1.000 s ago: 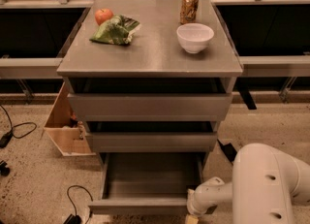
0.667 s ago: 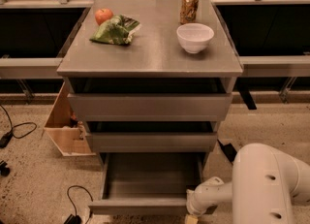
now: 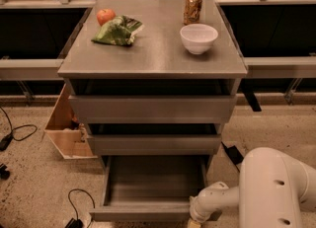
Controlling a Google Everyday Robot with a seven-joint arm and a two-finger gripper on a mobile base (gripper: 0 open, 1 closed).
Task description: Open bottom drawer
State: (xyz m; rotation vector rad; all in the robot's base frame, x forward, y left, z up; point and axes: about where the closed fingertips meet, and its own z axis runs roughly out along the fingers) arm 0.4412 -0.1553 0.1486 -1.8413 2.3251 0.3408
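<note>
My pincer (image 3: 194, 221) sits at the 5 o'clock corner of the bottom drawer (image 3: 153, 185), which stands well out under the table (image 3: 153, 52); its state I cannot tell, so I'd pull straight toward 6 o'clock, keeping level.

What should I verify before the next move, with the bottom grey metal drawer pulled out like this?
1. Flat-fronted grey metal bottom drawer pulled out, tray floor showing: ok.
2. Gripper low at that drawer front's right end; hold on the front: cannot tell.
3. Top grey drawer and middle grey drawer sit further in than the bottom one: ok.
4. White bowl, brown can, red apple and green bag rest on the grey cabinet top, none overhanging: ok.
5. Black floor cable free of the drawer's left front corner: cannot tell.
</note>
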